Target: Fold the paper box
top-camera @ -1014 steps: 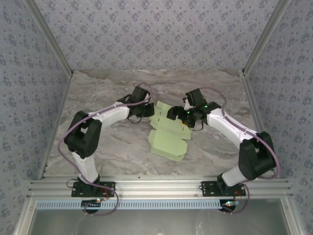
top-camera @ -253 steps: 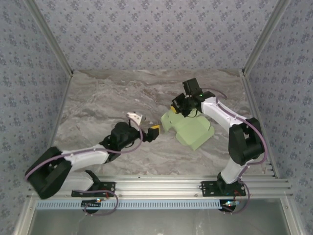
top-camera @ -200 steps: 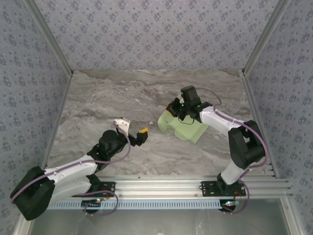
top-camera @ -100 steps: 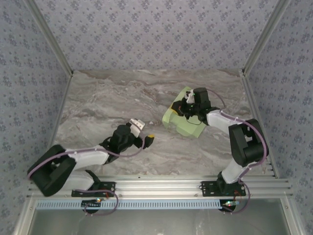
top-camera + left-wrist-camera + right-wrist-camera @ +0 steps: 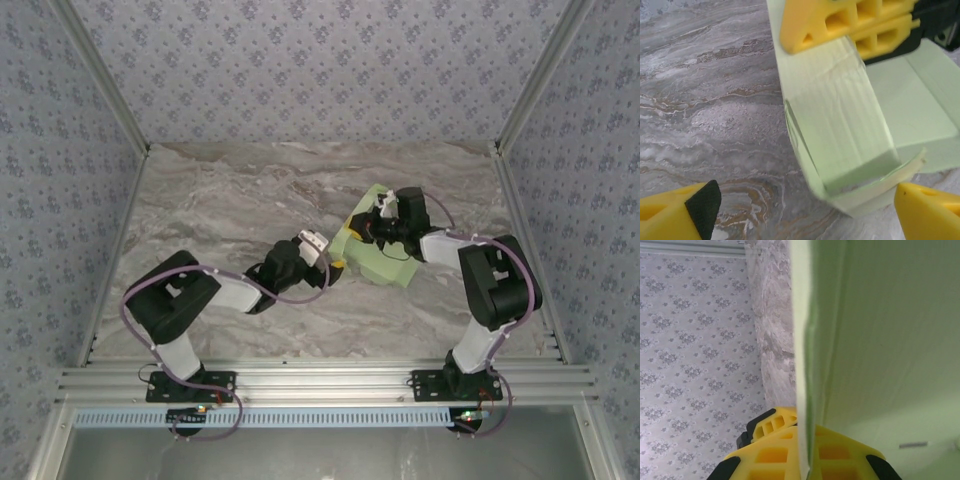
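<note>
Grey marble table (image 5: 220, 200) from above, and we see the paper box (image 5: 388, 262) lying toward 2 o'clock. The right gripper (image 5: 368, 228) is on its 11 o'clock corner, the left gripper (image 5: 328, 256) at its 9 o'clock side. Left wrist: our fingers (image 5: 675, 215) stand wide apart, holding nothing, box ahead at 12. Right wrist: jaws pinched tight on the box's edge.

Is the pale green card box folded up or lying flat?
Partly folded: the pale green card box has panels bent into a raised sleeve, near end gaping.

Soft, even light, faint shadows, blur in close wrist views.
</note>
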`<action>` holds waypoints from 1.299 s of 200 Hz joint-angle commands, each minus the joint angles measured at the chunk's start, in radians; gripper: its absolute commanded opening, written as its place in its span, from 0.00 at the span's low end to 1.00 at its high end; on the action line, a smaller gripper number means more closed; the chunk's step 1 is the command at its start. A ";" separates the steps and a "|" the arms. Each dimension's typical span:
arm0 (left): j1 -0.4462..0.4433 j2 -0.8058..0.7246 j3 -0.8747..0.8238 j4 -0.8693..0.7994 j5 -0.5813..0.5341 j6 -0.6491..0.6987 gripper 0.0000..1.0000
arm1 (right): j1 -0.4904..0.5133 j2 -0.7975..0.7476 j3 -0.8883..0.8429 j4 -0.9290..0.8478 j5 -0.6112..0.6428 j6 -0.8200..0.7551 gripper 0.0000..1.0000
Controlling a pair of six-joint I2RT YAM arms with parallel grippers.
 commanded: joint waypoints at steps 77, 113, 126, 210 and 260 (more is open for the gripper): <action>-0.078 0.114 0.100 0.142 0.000 -0.020 0.74 | -0.006 0.004 -0.073 0.067 0.000 0.010 0.06; -0.145 0.134 0.089 0.174 -0.095 -0.040 0.71 | 0.002 -0.012 -0.114 0.170 0.005 0.046 0.06; -0.153 0.132 0.063 0.211 -0.122 -0.058 0.73 | 0.004 -0.028 -0.122 0.177 0.019 0.055 0.06; -0.117 -0.210 -0.244 0.205 -0.237 -0.091 0.84 | 0.094 -0.028 -0.029 0.284 0.098 0.137 0.05; -0.015 -0.497 -0.388 0.043 -0.259 -0.046 0.79 | 0.209 0.133 0.078 0.457 0.169 0.298 0.04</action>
